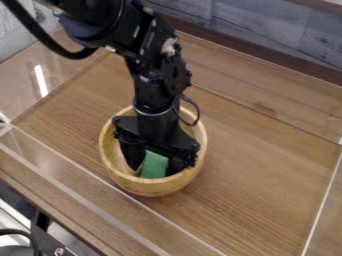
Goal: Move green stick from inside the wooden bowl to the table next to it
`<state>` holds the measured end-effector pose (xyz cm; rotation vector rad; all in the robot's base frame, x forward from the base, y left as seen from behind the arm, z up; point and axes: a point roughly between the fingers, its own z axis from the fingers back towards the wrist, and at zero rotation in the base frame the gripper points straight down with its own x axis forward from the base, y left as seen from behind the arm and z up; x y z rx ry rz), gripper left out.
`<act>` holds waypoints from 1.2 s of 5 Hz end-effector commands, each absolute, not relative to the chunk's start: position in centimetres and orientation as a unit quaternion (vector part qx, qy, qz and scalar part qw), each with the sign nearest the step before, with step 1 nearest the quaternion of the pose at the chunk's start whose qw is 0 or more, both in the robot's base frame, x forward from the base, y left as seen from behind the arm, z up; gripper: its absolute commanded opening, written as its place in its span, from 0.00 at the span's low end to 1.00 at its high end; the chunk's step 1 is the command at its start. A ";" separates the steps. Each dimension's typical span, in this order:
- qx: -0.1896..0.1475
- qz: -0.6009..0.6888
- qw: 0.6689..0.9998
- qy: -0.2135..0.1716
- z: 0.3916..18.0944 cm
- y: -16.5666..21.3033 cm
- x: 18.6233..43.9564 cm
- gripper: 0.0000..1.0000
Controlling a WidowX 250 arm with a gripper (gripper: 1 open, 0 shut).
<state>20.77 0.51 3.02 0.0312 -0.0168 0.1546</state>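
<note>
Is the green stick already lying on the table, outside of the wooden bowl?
No, the green stick is inside the wooden bowl, between the fingers of the gripper.

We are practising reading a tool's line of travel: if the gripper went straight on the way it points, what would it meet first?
Probably the green stick in the bowl, just below the gripper, though depth is unclear.
</note>
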 end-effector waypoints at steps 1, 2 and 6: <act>0.018 0.078 0.997 -0.020 3.1 0.4 21.2 1.00; 0.019 0.081 0.996 -0.020 2.9 0.4 21.3 0.00; 0.000 0.093 0.996 -0.014 5.1 0.7 21.7 0.00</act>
